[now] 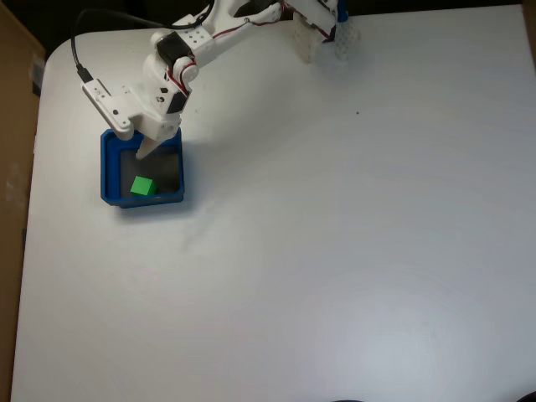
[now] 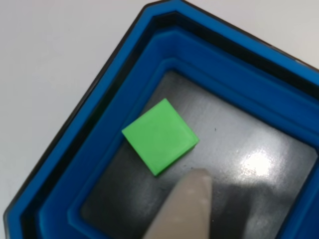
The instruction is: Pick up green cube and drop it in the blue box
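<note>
One green cube (image 2: 160,136) is lying free on the blue box (image 1: 107,172) floor just beside the tool (image 1: 144,154) tip, whose opening I cannot tell.

My white arm (image 1: 209,38) reaches from the top edge of the table down to the blue box (image 1: 107,167). My gripper (image 1: 144,154) points down into the box. One pale fingertip (image 2: 187,199) hangs just above its grey floor.
</note>
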Robot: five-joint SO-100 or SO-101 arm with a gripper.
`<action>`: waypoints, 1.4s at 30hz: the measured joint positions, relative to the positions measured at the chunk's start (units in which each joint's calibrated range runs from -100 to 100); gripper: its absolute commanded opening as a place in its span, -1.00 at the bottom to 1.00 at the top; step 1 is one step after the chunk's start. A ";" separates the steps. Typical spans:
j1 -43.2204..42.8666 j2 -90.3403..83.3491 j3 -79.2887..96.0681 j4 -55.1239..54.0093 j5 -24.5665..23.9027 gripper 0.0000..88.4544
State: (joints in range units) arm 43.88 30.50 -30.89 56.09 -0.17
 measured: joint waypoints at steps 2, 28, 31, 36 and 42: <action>0.07 0.00 0.00 0.00 0.00 -0.53; 0.28 -42.78 47.90 0.08 0.00 -0.93; 0.28 -49.19 54.16 0.08 0.00 -0.95; 0.28 -61.34 64.82 0.08 0.00 -0.97; 0.28 -76.99 77.53 0.08 0.00 -0.97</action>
State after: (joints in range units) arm 44.17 -46.48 46.64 56.17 -0.17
